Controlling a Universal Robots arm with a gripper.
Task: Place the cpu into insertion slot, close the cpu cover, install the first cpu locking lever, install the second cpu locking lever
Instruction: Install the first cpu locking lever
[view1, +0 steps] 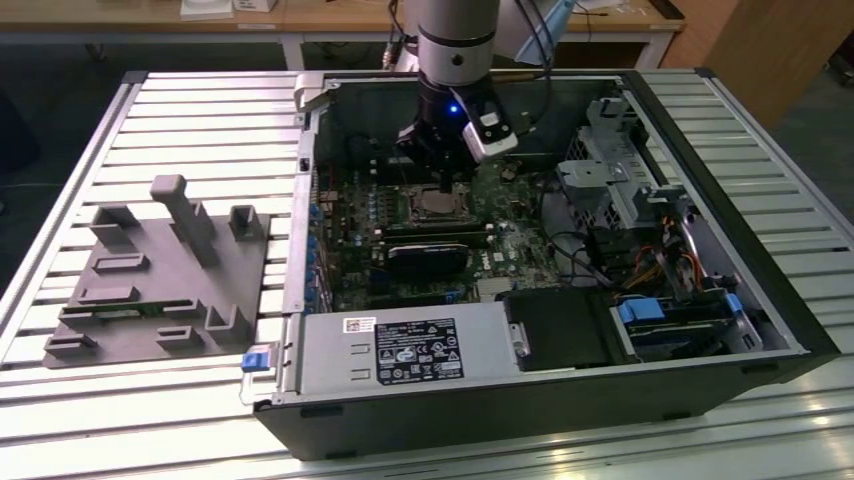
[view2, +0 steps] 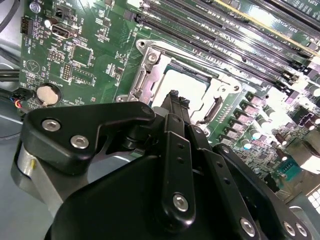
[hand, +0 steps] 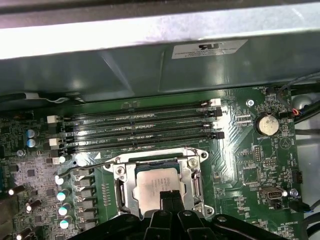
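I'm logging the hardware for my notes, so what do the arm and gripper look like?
The arm is a silver-grey cylinder with a black band. The gripper is matte black, built of linkage plates with silver screws. A blue light glows above it, a pale box sits alongside, and cables hang nearby.

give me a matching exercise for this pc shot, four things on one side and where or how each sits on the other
Things:
1. cpu
2. cpu cover
3. coin battery
4. grey fixture block

States:
A. on the slatted table outside the case, at the exterior view's left
B. silver frame lying flat around the chip
C. round and silver, on the green board
D. pale face showing through the frame's window

Pairs: 1-D, 2-B, 3-C, 4-A
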